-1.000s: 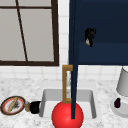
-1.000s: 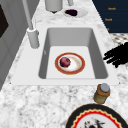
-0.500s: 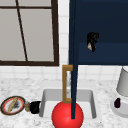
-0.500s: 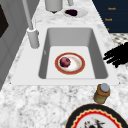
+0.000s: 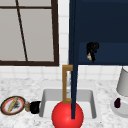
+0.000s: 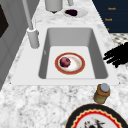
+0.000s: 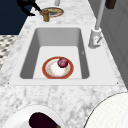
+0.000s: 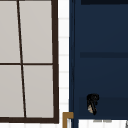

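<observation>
My right hand is up in front of the open dark blue wall cabinet, near the height of its bottom, fingers curled round a small tan thing; the upper view shows this hand too. My left hand hovers low at the counter's front left with its fingers straight, beside a small brown jar. Seen from the left side, that hand points over the sink's rim, and the jar stands close by. In the sink, a dark red fruit lies on a red-rimmed plate.
The cabinet door stands open edge-on over the sink, its brass handle facing left. A patterned plate lies on the left counter. An eggplant on a white plate and a grey vessel are at the right. The faucet rises behind the sink. A red ball shows low in front.
The right hand has sunk a little in front of the cabinet. The left hand has stayed where it was.
</observation>
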{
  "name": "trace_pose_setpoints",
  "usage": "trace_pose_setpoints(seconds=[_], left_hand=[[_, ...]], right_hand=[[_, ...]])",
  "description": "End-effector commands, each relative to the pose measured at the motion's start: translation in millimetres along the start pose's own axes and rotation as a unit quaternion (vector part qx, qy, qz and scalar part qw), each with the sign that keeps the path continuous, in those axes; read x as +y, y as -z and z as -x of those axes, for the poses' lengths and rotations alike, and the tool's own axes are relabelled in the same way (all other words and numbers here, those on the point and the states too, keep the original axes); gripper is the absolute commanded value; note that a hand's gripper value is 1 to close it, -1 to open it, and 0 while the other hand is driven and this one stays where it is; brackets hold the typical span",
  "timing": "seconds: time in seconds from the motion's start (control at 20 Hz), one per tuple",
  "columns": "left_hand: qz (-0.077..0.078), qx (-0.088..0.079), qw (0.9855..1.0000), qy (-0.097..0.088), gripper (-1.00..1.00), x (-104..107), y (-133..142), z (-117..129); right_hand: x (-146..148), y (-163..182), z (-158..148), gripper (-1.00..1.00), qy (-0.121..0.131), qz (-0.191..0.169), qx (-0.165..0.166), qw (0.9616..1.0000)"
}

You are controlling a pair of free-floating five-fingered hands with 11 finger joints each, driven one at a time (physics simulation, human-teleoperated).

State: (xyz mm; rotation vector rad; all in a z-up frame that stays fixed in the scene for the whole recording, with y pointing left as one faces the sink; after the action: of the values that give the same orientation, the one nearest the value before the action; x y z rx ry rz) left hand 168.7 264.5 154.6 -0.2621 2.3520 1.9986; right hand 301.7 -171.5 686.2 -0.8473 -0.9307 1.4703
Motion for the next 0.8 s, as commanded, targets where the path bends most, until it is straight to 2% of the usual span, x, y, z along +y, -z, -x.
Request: trace_pose_setpoints(seconds=[0.0, 0.55, 0.65, 0.75], left_hand=[[0.000, 0.000, 1.0000, 0.000, 0.00, 0.0, 0.0, 0.0], [0.000, 0.000, 1.0000, 0.000, 0.00, 0.0, 0.0, 0.0], [0.000, 0.000, 1.0000, 0.000, 0.00, 0.0, 0.0, 0.0], [0.000, 0.000, 1.0000, 0.000, 0.00, 0.0, 0.0, 0.0]], right_hand=[[25.0, -22.3, -3.0, 1.00, 0.002, 0.003, -0.001, 1.0000], [100.6, -85.6, -12.2, 1.00, 0.002, 0.000, 0.010, 1.0000], [119.4, -85.7, -13.0, 1.00, -0.001, -0.022, 0.008, 0.9997], [136.7, -86.0, -2.5, 1.00, 0.006, -0.023, 0.004, 0.9997]])
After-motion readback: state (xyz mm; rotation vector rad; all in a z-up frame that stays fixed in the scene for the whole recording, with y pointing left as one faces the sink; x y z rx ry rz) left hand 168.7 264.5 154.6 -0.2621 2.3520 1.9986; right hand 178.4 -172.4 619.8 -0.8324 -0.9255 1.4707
